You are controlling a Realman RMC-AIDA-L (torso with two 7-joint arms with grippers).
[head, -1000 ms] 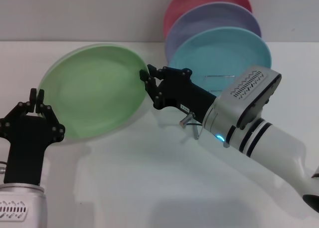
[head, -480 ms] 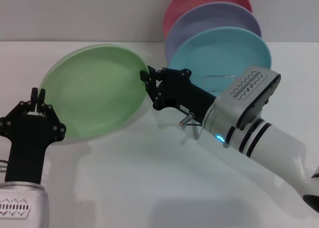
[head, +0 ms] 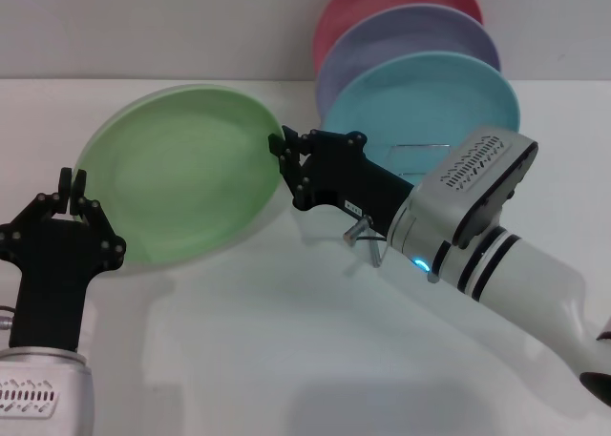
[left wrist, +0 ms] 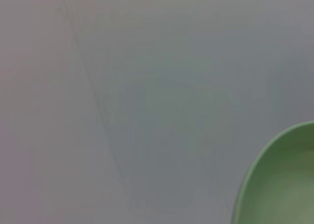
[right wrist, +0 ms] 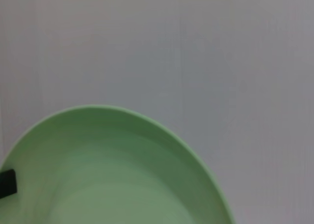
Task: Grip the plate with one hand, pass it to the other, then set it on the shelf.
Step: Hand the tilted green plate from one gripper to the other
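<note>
The light-green plate is held tilted above the table at the left. My right gripper, the one with the blue light, is shut on the plate's right rim. The plate fills the bottom of the right wrist view, with a black fingertip at its edge. My left gripper sits at the plate's lower-left rim, nearly shut and pinching it. The left wrist view shows only the plate's edge off to one side. The wire shelf stands behind my right arm, mostly hidden.
Three plates stand in the shelf: turquoise, lavender and pink-red. The shelf's foot shows beneath my right wrist. The white table lies in front, with a pale wall behind.
</note>
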